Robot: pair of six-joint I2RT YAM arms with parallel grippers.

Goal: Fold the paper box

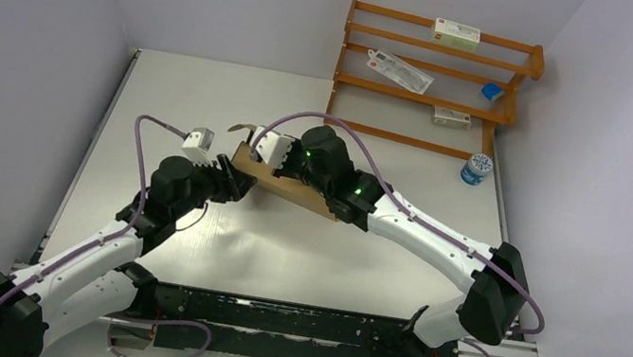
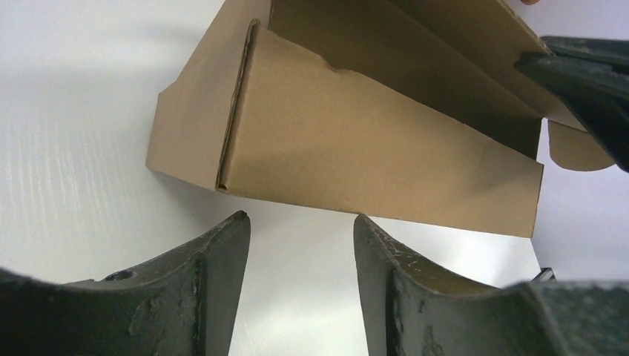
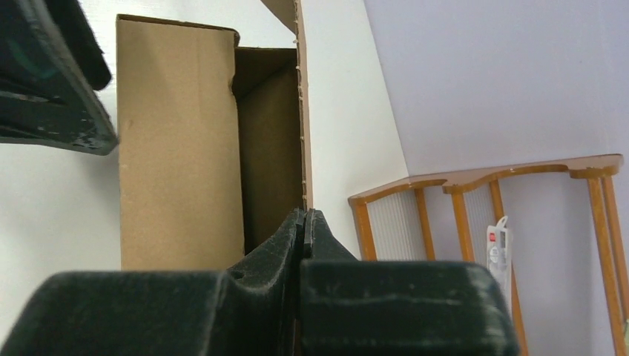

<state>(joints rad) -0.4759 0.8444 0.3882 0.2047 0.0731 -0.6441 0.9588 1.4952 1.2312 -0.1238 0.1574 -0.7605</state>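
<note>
The paper box (image 1: 290, 190) is plain brown cardboard, partly folded, with walls standing up, in the middle of the table. In the left wrist view the box (image 2: 356, 148) fills the upper frame, its near wall facing me. My left gripper (image 2: 300, 219) is open, its fingertips just short of that wall's lower edge; it also shows in the top view (image 1: 236, 177). My right gripper (image 3: 305, 215) is shut on the edge of a thin upright wall of the box (image 3: 178, 148); it also shows in the top view (image 1: 282, 159). One of its fingers (image 2: 586, 81) shows at the box's far right.
A wooden rack (image 1: 435, 73) stands at the back right with small white cartons (image 1: 455, 34) and a blue item (image 1: 492, 92). A blue-lidded jar (image 1: 475, 169) stands by its foot. The rack (image 3: 475, 185) also shows in the right wrist view.
</note>
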